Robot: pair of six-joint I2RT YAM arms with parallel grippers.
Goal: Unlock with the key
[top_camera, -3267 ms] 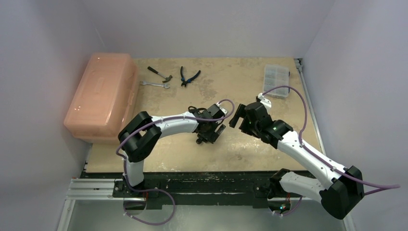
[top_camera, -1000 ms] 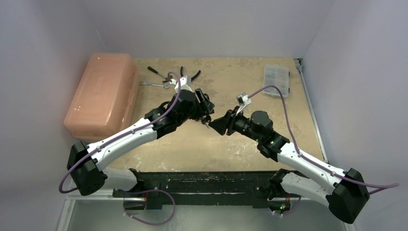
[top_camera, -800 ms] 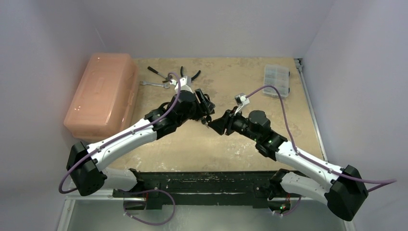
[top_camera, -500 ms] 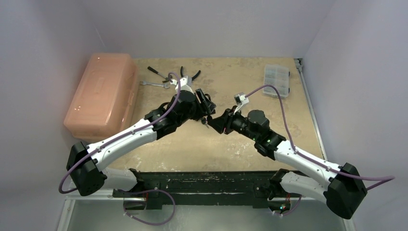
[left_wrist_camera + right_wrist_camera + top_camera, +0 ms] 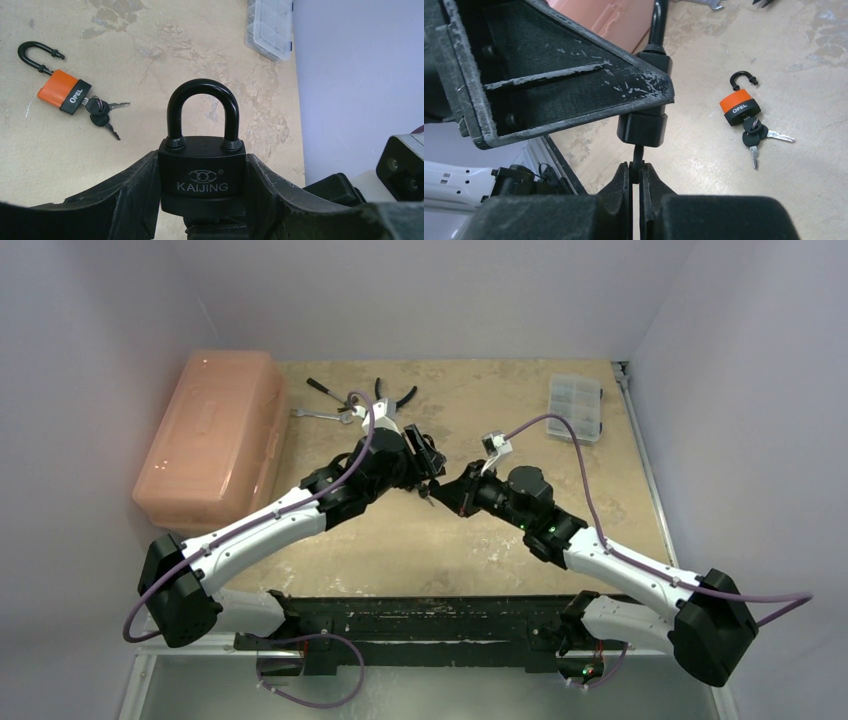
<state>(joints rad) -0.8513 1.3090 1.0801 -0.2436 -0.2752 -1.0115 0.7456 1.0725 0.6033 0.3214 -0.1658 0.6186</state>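
Over the tan table (image 5: 500,540), your left gripper (image 5: 202,172) clamps the padlock (image 5: 202,187), its shackle not yet open. Your right gripper (image 5: 638,175) pinches the key (image 5: 638,153) seated underneath. Turning it seems all that's left.

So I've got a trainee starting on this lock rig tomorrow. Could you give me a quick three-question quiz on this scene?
1. True or false: the orange padlock lying on the table has its shackle open.
2. Fill in: the right fingers are pinched on the ___ under the black padlock.
3. The black padlock, clamped between the left fingers, has its shackle: A) closed B) swung open C) removed.
Key: 1 true; 2 key; 3 A.
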